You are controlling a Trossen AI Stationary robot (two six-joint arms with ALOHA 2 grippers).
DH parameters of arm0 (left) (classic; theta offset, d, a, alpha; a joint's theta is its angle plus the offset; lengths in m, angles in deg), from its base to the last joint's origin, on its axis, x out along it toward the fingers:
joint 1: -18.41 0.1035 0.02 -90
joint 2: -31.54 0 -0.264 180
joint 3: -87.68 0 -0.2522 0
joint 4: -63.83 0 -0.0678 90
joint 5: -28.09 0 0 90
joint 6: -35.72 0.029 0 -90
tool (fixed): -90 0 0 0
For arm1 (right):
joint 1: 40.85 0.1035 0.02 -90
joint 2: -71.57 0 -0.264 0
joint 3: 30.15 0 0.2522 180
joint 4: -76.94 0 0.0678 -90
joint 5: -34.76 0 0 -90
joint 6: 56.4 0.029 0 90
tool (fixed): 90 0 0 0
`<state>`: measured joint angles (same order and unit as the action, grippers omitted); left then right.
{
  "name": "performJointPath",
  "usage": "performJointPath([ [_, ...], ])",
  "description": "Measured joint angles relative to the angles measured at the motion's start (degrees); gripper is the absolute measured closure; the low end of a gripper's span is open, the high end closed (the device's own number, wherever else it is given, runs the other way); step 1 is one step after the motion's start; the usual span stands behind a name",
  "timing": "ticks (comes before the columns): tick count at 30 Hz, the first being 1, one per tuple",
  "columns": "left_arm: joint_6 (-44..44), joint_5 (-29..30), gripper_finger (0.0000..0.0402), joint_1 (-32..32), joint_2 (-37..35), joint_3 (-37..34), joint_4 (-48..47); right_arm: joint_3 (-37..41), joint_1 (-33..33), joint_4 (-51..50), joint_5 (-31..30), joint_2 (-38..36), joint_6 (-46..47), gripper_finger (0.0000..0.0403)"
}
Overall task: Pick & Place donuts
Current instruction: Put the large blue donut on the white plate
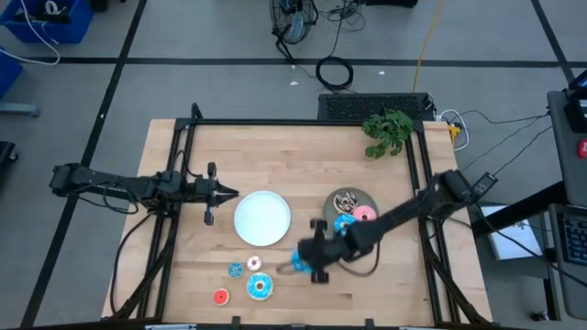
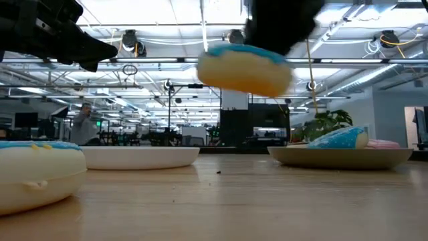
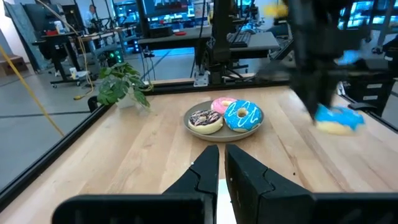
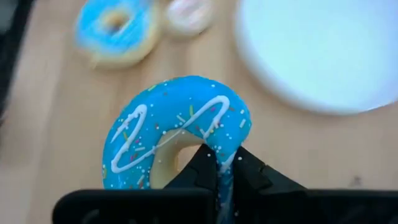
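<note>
My right gripper (image 1: 305,262) is shut on a blue-iced donut with white drizzle (image 4: 177,134) and holds it in the air (image 2: 244,67) near the table's front, between the white plate (image 1: 262,218) and the grey plate (image 1: 371,199). The grey plate carries a brown donut (image 1: 346,199), a pink one (image 1: 365,214) and a blue one (image 1: 344,223), the blue one tilted. On the table lie a blue donut (image 1: 260,287), a small blue one (image 1: 236,269), a small white one (image 1: 254,264) and a red one (image 1: 220,296). My left gripper (image 1: 223,192) is shut and hovers left of the white plate. My right gripper pinches the blue donut's ring wall (image 4: 225,148), one finger (image 4: 198,169) in the hole and the other (image 4: 250,173) outside. The fingers slant down from the table's right side. The donut is lifted clear of the table and tilted (image 2: 244,67).
A small green plant (image 1: 388,130) stands at the far right corner. Black frame rails (image 1: 180,165) run along the table's left, far and right sides. Bare wood lies between the two plates and along the table's front right.
</note>
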<state>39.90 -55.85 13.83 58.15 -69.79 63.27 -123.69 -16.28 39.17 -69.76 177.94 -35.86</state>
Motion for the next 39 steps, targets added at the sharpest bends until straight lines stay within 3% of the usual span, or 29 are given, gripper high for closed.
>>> performJointPath([
  [4, 0.99, -0.02, 0.0366, 0.00, -0.01, 0.00, -0.14, -0.09, -7.08, 0.34, 0.15, -2.70, -3.45, 0.0396],
  [8, 6.57, 0.42, 0.0366, -0.03, -0.17, 0.00, 0.91, -0.08, -15.11, 3.30, 5.02, -3.35, -9.48, 0.0395],
  [15, 7.38, 3.08, 0.0366, 0.00, -0.15, 0.04, 1.50, -0.90, -23.96, 11.13, 13.13, 0.14, -14.91, 0.0395],
  [19, 8.83, 4.46, 0.0366, 0.02, -0.12, 0.04, 1.55, -7.46, -25.86, 10.12, 16.17, 6.81, -16.16, 0.0395],
  [26, 8.97, 6.98, 0.0366, 0.04, -0.12, 0.04, 1.92, -20.08, -27.15, 0.72, 14.96, 17.36, -19.71, 0.0395],
  [39, 7.73, 7.52, 0.0366, 0.04, -0.12, 0.04, 1.48, -21.73, -27.16, 0.99, 16.30, 24.20, -21.22, 0.0395],
])
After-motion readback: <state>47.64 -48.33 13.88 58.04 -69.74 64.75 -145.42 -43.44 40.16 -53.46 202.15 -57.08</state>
